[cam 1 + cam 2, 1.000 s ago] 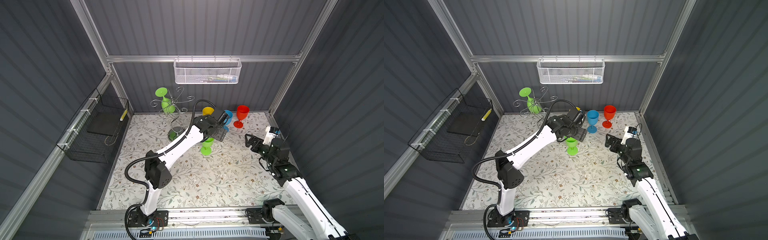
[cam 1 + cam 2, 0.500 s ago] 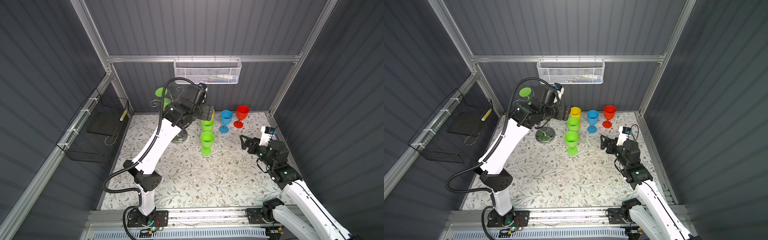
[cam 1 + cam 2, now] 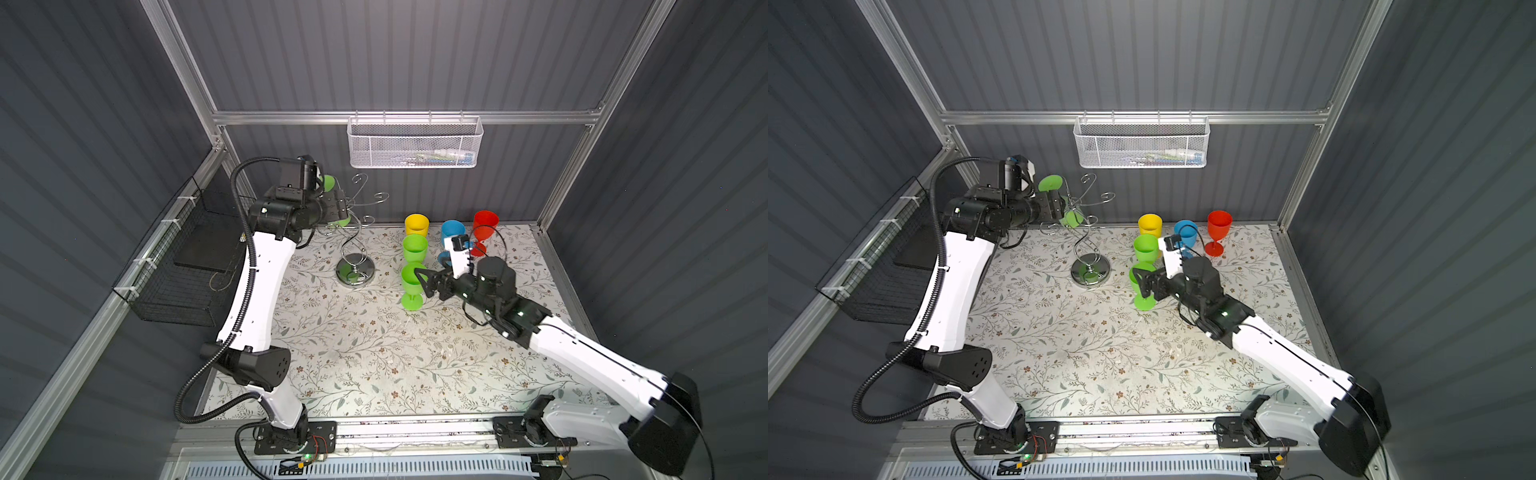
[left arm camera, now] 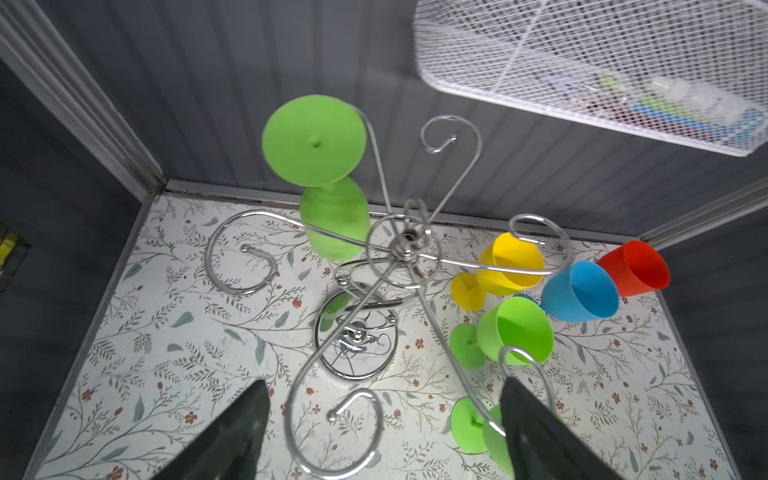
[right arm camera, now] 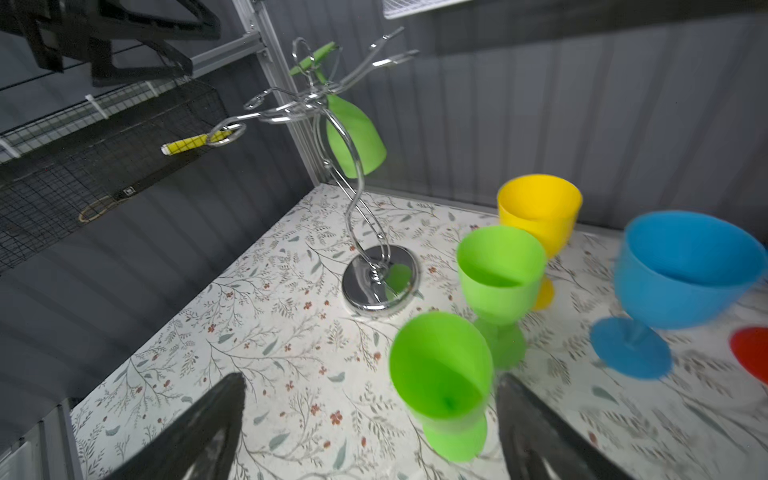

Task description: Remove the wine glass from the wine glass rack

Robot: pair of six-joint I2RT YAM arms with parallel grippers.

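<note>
Hanging one wine glass (image 4: 314,141), five standing glasses (image 3: 414,248).

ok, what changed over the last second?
Left gripper lifted away from the table and swung to the wine glass rack, open, facing the hanging green wine glass. Right gripper, open, advanced to the nearest green glass. Nothing gripped or released; glasses and rack unmoved.
</note>
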